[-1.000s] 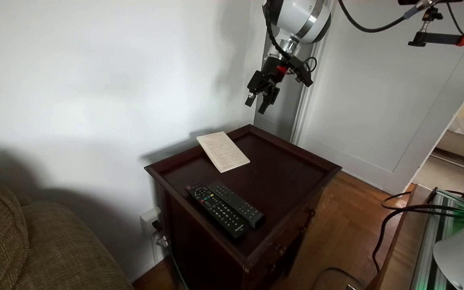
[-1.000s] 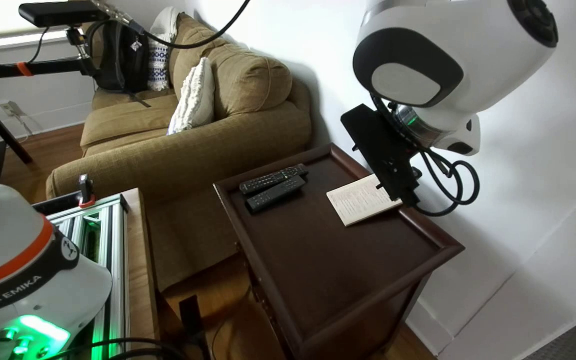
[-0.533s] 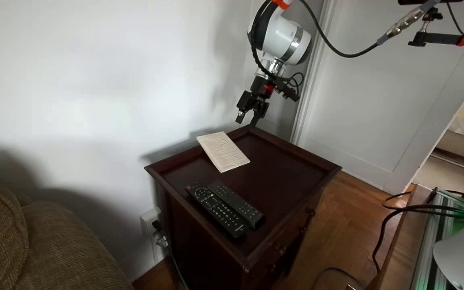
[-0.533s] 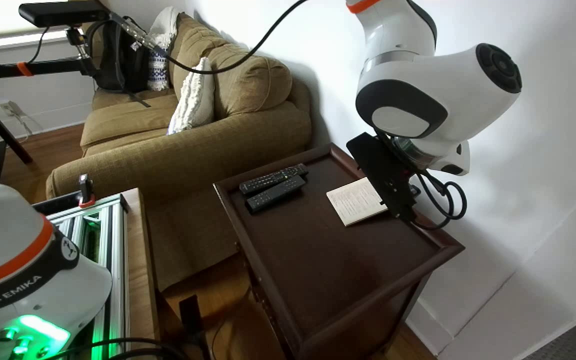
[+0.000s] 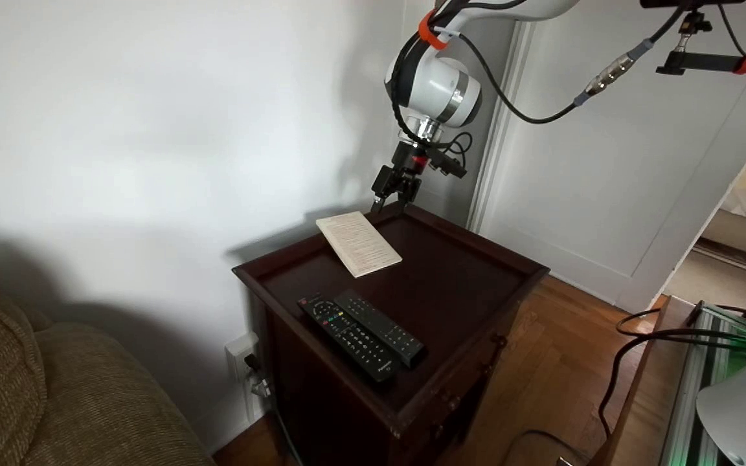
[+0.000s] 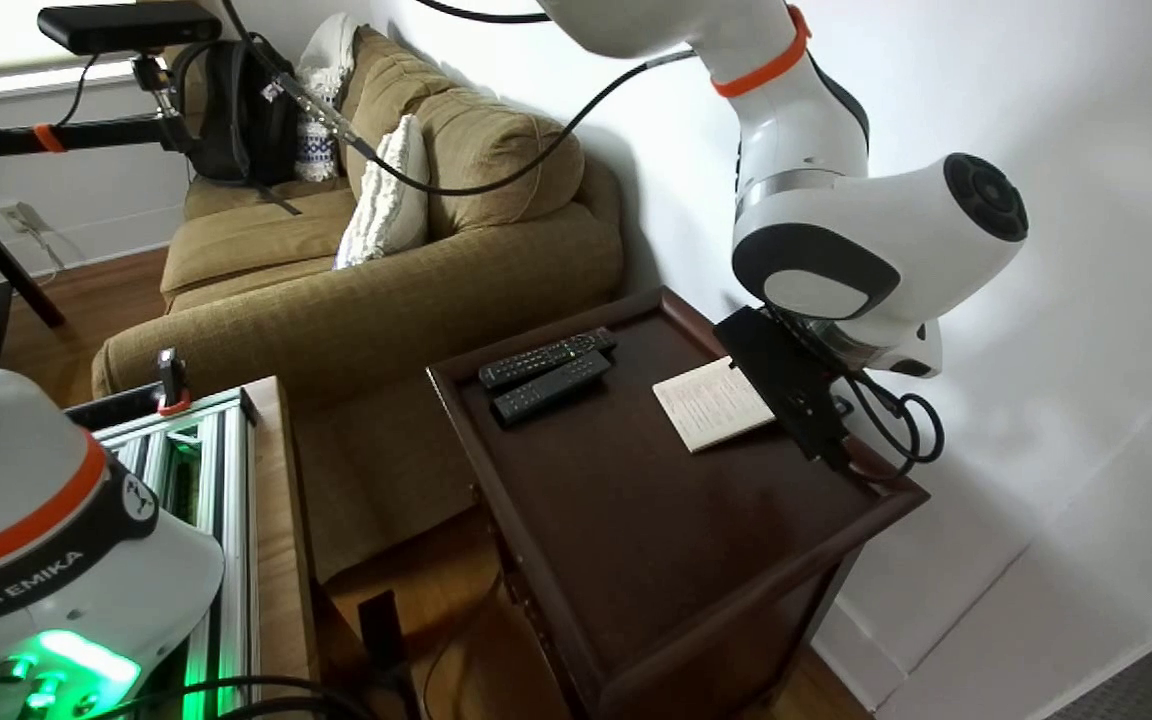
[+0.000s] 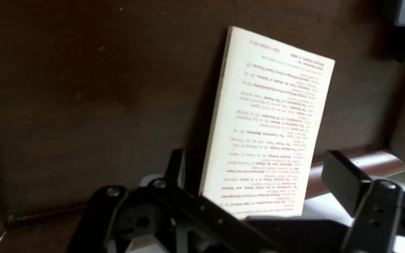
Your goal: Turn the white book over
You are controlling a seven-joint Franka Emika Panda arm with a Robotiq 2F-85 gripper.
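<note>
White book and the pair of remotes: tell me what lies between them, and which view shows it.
Only a strip of bare tabletop lies between the white book and the remotes; both exterior views show it.

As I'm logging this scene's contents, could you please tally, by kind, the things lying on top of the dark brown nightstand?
White book: 1
Remote controls: 2
Total: 3
</note>
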